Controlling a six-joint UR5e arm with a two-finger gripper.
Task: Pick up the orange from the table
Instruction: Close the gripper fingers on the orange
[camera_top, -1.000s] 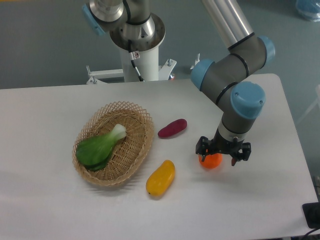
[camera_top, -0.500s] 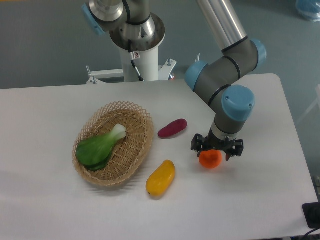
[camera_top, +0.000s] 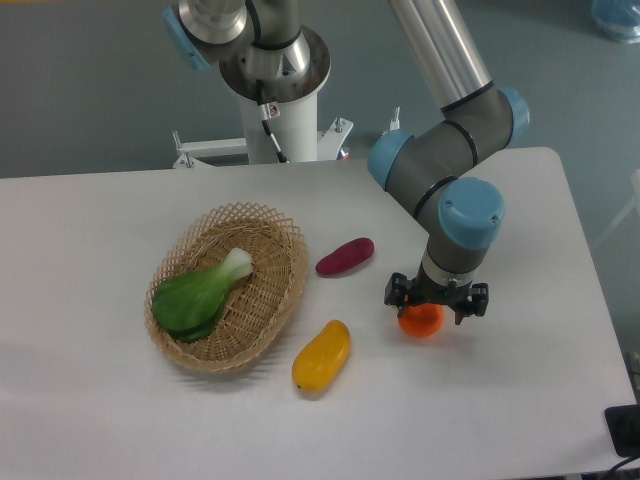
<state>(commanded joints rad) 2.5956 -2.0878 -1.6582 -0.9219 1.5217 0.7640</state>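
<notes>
The orange (camera_top: 421, 321), small, round and bright, lies on the white table (camera_top: 520, 400) right of centre. My gripper (camera_top: 437, 301) hangs directly over it, pointing down, and hides its top. The dark fingers (camera_top: 395, 293) are spread wider than the fruit, one on each side, so the gripper is open. I cannot tell whether the fingers touch the orange.
A yellow-orange mango-like fruit (camera_top: 321, 355) lies left of the orange. A purple oblong vegetable (camera_top: 345, 256) sits up-left of it. A wicker basket (camera_top: 268, 312) holding a green leafy vegetable (camera_top: 200, 294) stands at the left. The robot's base (camera_top: 275, 90) is at the back.
The gripper and wrist have shifted a little to the left over the orange. The orange has stayed in the same spot on the table.
</notes>
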